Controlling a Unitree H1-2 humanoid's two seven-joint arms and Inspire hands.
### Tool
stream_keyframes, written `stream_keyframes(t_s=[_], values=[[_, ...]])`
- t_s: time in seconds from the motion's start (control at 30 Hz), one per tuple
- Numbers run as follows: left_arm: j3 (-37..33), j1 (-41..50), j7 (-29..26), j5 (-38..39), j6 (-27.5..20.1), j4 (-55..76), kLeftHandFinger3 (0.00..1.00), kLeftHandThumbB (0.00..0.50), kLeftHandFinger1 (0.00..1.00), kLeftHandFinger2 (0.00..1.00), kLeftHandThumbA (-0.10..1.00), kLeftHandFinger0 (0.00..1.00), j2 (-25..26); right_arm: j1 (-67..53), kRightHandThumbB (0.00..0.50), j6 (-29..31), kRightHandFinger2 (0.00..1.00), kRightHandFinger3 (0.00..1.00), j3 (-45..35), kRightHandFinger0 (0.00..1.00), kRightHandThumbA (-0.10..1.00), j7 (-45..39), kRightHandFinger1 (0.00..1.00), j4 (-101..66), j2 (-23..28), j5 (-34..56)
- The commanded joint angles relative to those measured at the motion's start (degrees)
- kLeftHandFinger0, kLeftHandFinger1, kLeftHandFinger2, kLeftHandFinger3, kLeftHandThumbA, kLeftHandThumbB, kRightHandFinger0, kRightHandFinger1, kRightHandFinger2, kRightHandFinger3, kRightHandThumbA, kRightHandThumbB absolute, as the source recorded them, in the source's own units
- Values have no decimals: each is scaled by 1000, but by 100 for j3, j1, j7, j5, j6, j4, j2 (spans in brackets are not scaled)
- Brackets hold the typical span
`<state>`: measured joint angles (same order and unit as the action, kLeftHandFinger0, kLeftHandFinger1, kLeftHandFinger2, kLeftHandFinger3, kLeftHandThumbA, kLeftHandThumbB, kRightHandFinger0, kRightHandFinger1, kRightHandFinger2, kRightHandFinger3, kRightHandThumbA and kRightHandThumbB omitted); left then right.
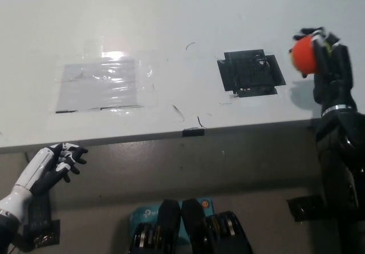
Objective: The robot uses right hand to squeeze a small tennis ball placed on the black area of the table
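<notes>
While the work sits at the right of the frame, the white left hand [54,162] hangs at lower left, below the table's near edge, fingers loosely curled and holding nothing; it has no part in this task, so keeping it off the surface seems sensible. Moving right, a clear, shiny taped rectangle [104,84] lies on the white table [188,14] at centre left, with a few dark scuff marks between it and the middle. Right of centre lies the black patch [251,72], a rough square of dark tape, bare of any object. Further right, at the upper right of the frame, the black right hand [325,60] is raised above the table with its fingers wrapped around the small tennis ball [303,55], which shows orange-red with a yellow-green sliver. The ball is thus in the hand, in the air, just right of the patch and not on it. Judgement: the wrap-around hold suits a squeeze; how hard the fingers press cannot be read.
</notes>
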<state>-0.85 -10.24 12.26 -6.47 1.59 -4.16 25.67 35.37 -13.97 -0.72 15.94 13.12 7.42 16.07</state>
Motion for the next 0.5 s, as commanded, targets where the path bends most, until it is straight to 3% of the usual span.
stream_keyframes(t_s=[0.0,0.2,0.27,0.33,0.43,0.47], values=[[8,-93,40,-26,-308,-26,618,83,456,538,900,382,113,614,278,669,330,275,1111,0,-100,-134,0,844,523,-1974],[-8,-124,43,-42,-304,-71,616,90,455,534,916,389,113,901,183,878,438,239,1929,0,-100,1,117,1635,721,-2679],[-29,-119,41,-76,-290,-58,618,84,452,532,922,385,114,987,211,1008,426,227,2228,0,-100,123,107,1857,775,-2974],[-33,-114,47,-86,-243,-26,622,89,453,531,925,383,120,1135,162,1113,466,272,2579,0,-100,265,93,2200,798,-3323],[-39,-81,55,-75,-193,36,618,79,450,527,904,382,101,1285,188,1245,464,296,3012,0,-100,550,75,2549,823,-3781],[-45,-78,67,-76,-231,12,621,70,451,525,902,384,119,1429,197,1540,461,283,3185,0,-100,762,60,2872,795,-3952]])
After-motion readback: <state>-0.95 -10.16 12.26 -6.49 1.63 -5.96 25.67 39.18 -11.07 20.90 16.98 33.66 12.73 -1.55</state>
